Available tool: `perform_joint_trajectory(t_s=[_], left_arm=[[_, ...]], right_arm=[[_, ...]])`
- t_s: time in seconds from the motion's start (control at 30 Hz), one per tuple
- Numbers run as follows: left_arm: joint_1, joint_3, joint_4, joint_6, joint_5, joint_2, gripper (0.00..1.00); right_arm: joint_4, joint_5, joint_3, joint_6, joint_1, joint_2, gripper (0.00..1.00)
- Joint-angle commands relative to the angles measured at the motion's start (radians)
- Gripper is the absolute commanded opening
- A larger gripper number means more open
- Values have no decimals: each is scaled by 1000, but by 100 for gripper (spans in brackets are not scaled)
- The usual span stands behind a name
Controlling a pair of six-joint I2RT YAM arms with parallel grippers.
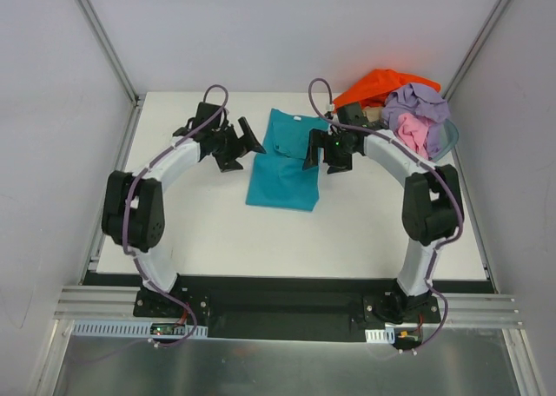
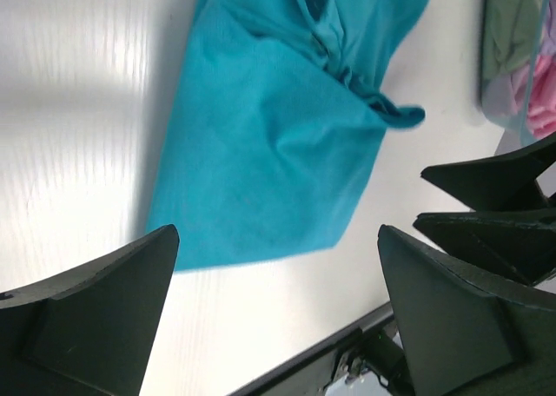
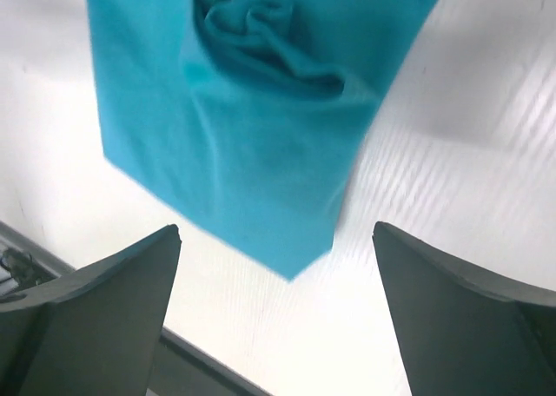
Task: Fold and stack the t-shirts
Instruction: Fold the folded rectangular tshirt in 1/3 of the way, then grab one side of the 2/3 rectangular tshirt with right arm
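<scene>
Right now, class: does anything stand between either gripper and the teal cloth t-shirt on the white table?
Nothing visible does. The left gripper and right gripper hover at either side of the teal cloth t-shirt, both open, with only white table showing beside it.

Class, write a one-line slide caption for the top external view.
Left gripper and right gripper, both open, flank a folded teal t-shirt on the table; other t-shirts heaped at the basin.

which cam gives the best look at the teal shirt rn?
Top external: the whole teal t-shirt is in frame, folded into a narrow rectangle. Left wrist shows most of it, with the far end cropped. Right wrist shows most of it too, with some bunched folds; the far end is out of frame.
</scene>
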Motion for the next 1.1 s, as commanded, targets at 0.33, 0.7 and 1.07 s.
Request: perform_joint_trajectory(t_s=[0.33, 0.7, 1.07], left_arm=[[7, -509, -1, -29, -125, -516, 99], [7, -619, -30, -64, -131, -657, 99], [9, -573, -96, -34, -185, -686, 99]], right_arm=[[136, -145, 5, -56, 131, -39, 97], [80, -21, 396, -55, 98, 345, 97], [52, 26, 151, -378, 144, -133, 97]])
